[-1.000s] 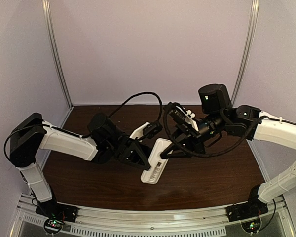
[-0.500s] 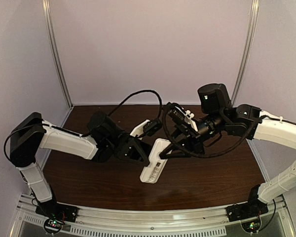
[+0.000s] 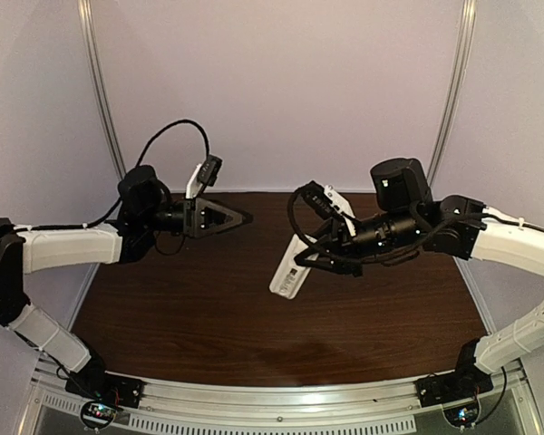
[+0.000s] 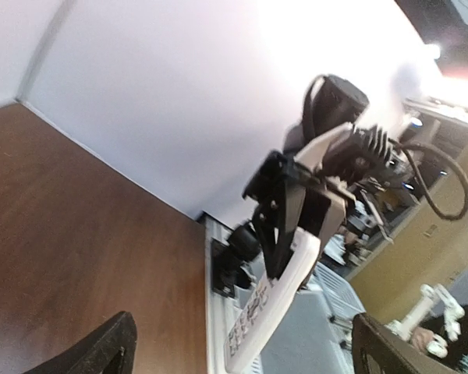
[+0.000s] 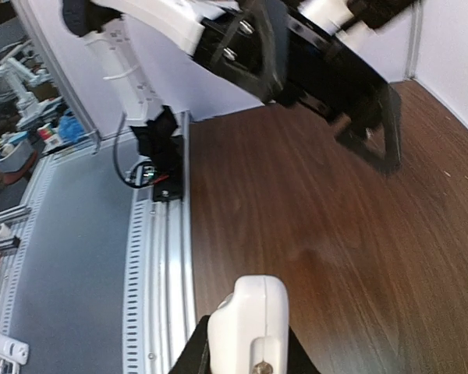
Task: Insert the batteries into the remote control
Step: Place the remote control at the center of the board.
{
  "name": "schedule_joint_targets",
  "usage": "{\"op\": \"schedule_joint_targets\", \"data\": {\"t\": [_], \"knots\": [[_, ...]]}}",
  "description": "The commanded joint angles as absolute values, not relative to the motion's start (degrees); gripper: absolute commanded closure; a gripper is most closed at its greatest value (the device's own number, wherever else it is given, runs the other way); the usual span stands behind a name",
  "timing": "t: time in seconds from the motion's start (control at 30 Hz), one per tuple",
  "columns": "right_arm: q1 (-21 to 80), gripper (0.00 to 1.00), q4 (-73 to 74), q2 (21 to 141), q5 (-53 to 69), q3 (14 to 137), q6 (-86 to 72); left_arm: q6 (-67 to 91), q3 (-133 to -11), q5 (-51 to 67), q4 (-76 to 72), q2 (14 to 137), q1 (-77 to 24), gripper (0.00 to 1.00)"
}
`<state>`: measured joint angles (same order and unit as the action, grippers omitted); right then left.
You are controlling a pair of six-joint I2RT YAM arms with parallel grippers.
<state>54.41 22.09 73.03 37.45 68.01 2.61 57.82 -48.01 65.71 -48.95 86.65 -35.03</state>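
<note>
My right gripper (image 3: 310, 260) is shut on the upper end of the white remote control (image 3: 289, 272) and holds it tilted above the brown table (image 3: 208, 317). In the right wrist view the remote's end (image 5: 248, 319) sits between my black fingers (image 5: 200, 352). The left wrist view shows the remote's button face (image 4: 274, 304) hanging from the right gripper (image 4: 292, 222). My left gripper (image 3: 243, 217) is open and empty, off to the left of the remote, with both fingertips (image 4: 113, 347) spread wide. The batteries are not in view.
A metal rail (image 3: 272, 399) runs along the table's near edge. Pale walls close in the back and both sides. A black cable (image 3: 177, 131) loops above the left wrist. The left arm's gripper (image 5: 370, 144) hangs over the table in the right wrist view.
My left gripper has pulled away from the remote, back and to the left. My right gripper has moved the remote slightly and still holds it.
</note>
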Motion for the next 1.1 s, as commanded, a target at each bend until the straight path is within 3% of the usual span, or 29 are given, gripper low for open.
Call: {"op": "schedule_joint_targets", "data": {"t": [0.0, 0.13, 0.33, 0.6, 1.07], "knots": [[52.49, 1.0, 20.61, 72.1, 17.05, 65.91, 0.01, 27.94, -55.32, 47.75, -9.76, 80.18, -32.42, 0.02], [52.47, 0.99, 18.96, 75.35, 6.28, 65.85, 2.67, 22.12, -58.95, 34.64, 3.64, 77.94, -30.93, 0.03], [52.85, 0.97, 14.44, 83.88, -7.39, 66.3, 6.53, 21.69, -58.28, 23.9, 8.55, 74.34, -29.28, 0.02], [54.97, 0.89, 9.72, 95.29, -18.82, 68.23, 10.43, 23.52, -55.1, 19.93, 9.15, 71.63, -26.05, 0.02], [60.55, 0.84, 5.2, 109.46, -29.7, 72.02, 15.86, 23.86, -51.45, 18.85, 8.29, 68.55, -24.65, 0.03]]}}
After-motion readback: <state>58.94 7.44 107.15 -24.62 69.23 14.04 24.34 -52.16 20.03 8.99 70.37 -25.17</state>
